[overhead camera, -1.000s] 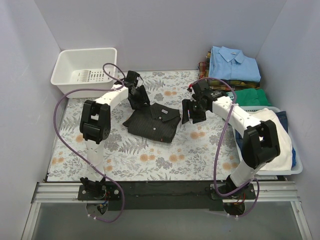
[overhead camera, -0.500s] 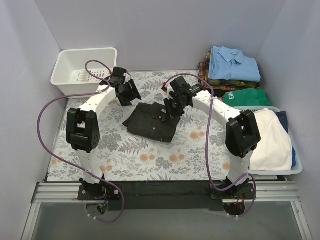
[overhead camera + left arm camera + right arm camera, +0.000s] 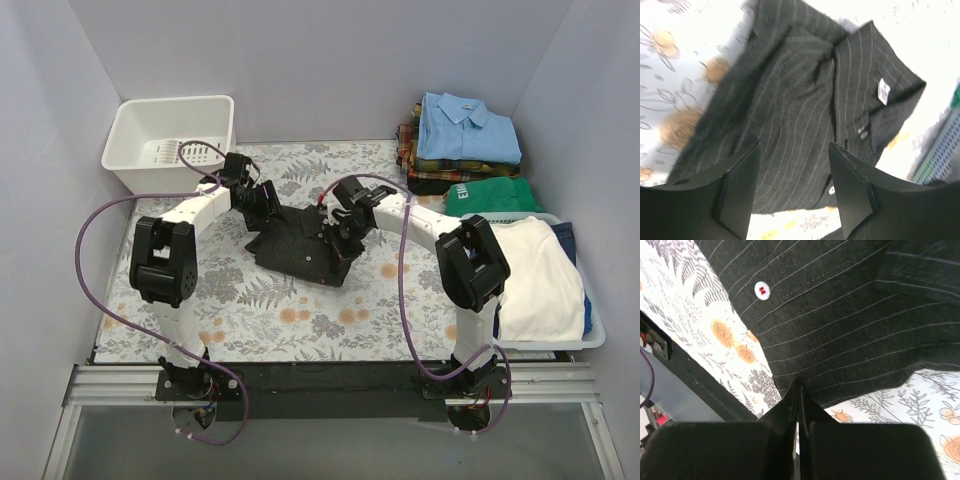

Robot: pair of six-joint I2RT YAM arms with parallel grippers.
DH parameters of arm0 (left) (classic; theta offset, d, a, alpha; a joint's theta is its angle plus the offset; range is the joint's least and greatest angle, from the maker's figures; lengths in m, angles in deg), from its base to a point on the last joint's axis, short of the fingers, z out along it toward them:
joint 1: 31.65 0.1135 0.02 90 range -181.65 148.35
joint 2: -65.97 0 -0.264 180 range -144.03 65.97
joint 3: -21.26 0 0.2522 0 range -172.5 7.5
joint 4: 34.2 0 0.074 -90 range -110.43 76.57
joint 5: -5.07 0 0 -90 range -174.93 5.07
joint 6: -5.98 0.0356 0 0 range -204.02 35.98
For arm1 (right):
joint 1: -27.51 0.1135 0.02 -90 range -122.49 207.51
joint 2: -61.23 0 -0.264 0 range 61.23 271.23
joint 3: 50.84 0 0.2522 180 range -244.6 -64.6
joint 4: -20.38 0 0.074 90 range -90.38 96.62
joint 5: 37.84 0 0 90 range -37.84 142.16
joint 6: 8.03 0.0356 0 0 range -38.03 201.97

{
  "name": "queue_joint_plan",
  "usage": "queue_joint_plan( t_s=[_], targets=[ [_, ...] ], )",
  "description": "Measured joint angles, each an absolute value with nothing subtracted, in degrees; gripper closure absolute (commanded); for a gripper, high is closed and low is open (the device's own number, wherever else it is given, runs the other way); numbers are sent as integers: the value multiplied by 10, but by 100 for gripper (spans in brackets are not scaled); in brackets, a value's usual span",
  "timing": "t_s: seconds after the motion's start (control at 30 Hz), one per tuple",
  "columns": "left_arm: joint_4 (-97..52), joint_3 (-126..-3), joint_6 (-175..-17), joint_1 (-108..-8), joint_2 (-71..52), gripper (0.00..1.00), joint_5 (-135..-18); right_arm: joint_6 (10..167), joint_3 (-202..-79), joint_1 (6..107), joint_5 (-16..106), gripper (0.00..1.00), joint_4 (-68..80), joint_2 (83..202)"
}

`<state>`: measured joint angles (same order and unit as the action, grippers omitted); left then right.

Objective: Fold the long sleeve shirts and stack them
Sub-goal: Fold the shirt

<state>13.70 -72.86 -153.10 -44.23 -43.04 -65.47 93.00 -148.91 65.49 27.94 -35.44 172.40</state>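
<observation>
Charcoal pinstriped shirt (image 3: 300, 252) lies mid-table, collar toward the back wall, bare floral table (image 3: 300, 320) in front. Left gripper (image 3: 795, 147) is spread above it; right gripper (image 3: 799, 387) pinches its edge.

Shirt (image 3: 300, 255) at table (image 3: 270, 310) ctr, stack (image 3: 470, 135) back right.

Only a few white letters show on the folded green garment (image 3: 497, 190); the rest is hidden.
</observation>
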Motion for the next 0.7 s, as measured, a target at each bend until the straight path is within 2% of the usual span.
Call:
queue_joint_plan(
  t_s=[0.3,0.7],
  targets=[
    [117,-662,-1513,-456,-397,49,-603,918,-1447,660,273,99,-353,1748],
    [111,-528,-1489,-465,-344,52,-611,917,-1434,652,295,99,-361,1768]
  ],
)
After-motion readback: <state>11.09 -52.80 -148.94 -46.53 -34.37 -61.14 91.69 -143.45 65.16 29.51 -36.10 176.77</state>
